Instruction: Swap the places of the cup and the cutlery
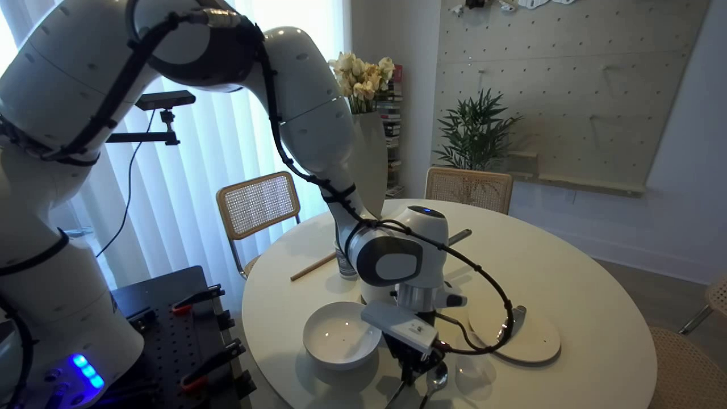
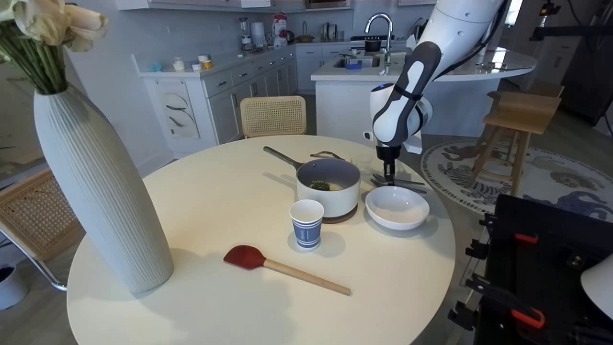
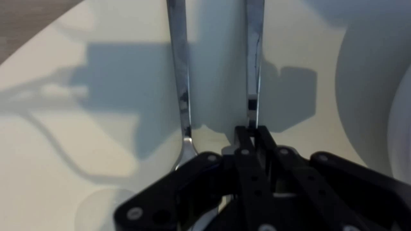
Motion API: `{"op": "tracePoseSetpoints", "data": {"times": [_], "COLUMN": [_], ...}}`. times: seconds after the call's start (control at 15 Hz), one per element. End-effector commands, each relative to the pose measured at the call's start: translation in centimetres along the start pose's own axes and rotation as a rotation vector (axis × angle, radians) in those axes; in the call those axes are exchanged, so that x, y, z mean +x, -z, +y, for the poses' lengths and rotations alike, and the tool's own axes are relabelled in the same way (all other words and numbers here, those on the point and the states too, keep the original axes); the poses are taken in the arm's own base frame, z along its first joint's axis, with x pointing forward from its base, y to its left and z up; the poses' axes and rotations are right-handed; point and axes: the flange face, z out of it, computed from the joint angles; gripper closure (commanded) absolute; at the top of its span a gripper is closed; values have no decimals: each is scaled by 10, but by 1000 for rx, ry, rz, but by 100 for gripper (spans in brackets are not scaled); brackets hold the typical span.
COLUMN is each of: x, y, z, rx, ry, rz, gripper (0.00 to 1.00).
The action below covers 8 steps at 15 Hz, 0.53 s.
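Observation:
The cup (image 2: 307,224), a handleless white paper tumbler with blue bands, stands upright between the pot and the red spatula. It is partly hidden by the arm in an exterior view (image 1: 345,266). The cutlery lies side by side near the table edge, by the white bowl: a silver spoon (image 1: 437,376) and a fork, whose handle (image 3: 253,80) shows in the wrist view. My gripper (image 3: 252,129) points down, its fingertips closed around the fork's handle; it also shows in both exterior views (image 1: 407,379) (image 2: 390,182). The fork's head is hidden under the gripper in the wrist view.
The white bowl (image 2: 397,207) is close beside the gripper. A clear glass (image 1: 474,375) stands by the spoon. The pot (image 2: 330,191) on a trivet, a round board (image 1: 539,341) with a lone utensil, the red spatula (image 2: 246,257) and the tall vase (image 2: 105,191) also occupy the table.

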Motion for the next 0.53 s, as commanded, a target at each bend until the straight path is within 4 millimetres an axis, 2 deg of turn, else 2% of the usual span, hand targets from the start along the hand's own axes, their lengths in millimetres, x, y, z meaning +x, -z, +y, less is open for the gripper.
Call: {"op": "tracePoseSetpoints", "data": {"times": [0.0,0.47], "x": [4,11], "y": [26,72], "z": [-3,-3], "rx": [-21,-35], "ry": [-12,-21], "rz": [-5,3], "gripper": [98,98]}}
